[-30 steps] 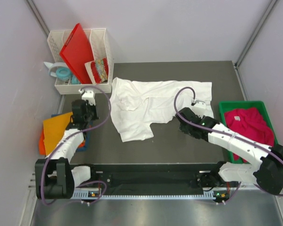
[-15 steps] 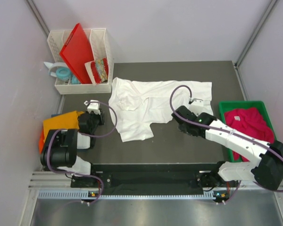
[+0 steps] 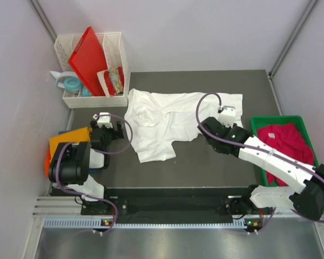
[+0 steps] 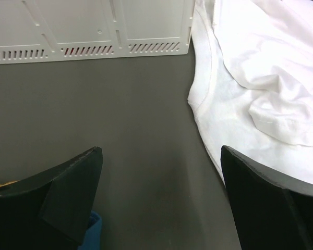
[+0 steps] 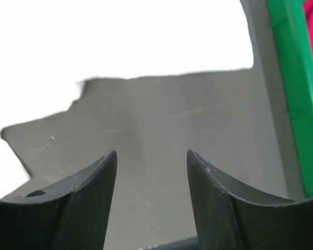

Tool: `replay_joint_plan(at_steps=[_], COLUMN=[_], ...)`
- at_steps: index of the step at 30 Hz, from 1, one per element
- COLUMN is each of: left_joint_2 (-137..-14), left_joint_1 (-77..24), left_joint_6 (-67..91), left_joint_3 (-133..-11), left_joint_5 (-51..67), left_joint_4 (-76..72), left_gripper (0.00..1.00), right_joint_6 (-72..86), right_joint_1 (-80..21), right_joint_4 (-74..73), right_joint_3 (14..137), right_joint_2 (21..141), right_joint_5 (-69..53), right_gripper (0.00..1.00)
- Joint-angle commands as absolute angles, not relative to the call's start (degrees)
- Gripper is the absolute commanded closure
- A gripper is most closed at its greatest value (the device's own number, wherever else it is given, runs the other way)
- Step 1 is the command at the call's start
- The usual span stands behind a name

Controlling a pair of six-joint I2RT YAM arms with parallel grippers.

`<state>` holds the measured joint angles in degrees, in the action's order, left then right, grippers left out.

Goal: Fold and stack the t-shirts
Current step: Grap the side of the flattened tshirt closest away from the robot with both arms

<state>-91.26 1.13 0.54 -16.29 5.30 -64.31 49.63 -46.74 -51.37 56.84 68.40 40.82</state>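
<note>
So the white shirt [image 3: 167, 121] lay rumpled on the table [image 3: 205, 162], with the left gripper [image 4: 160, 156] wide open and right gripper [image 5: 151, 156] part open, both empty just beside its opposite edges, probably lining up to pinch and fold it.

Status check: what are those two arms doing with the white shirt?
Left pincer open, right pincer open, both empty. White t-shirt spread out, unfolded. Nothing blocking.
</note>
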Motion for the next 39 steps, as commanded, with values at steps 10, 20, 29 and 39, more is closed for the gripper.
replay_joint_plan(at_steps=[10, 20, 29, 39], left_joint_2=[-91.3, -91.3, -91.1, -71.6], left_joint_1=[1.1, 1.1, 0.8, -17.5], left_joint_6=[2.3, 2.2, 2.1, -4.5], left_joint_3=[-17.4, -17.4, -17.9, -22.1], left_joint_5=[2.9, 2.8, 2.1, -25.1], left_joint_4=[-66.2, -66.1, -64.9, -46.7], left_gripper=[0.01, 0.01, 0.01, 0.01], right_joint_6=[29.5, 28.8, 29.9, 27.5], right_joint_1=[-45.1, -43.4, -43.4, -43.4], right_joint_4=[-29.0, -33.3, -41.4, -37.5], right_joint_3=[55.6, 52.0, 49.3, 47.0], right_joint_2=[64.7, 56.9, 49.8, 51.2], right_joint_5=[51.1, 44.7, 43.6, 42.4], right_gripper=[0.42, 0.43, 0.43, 0.43])
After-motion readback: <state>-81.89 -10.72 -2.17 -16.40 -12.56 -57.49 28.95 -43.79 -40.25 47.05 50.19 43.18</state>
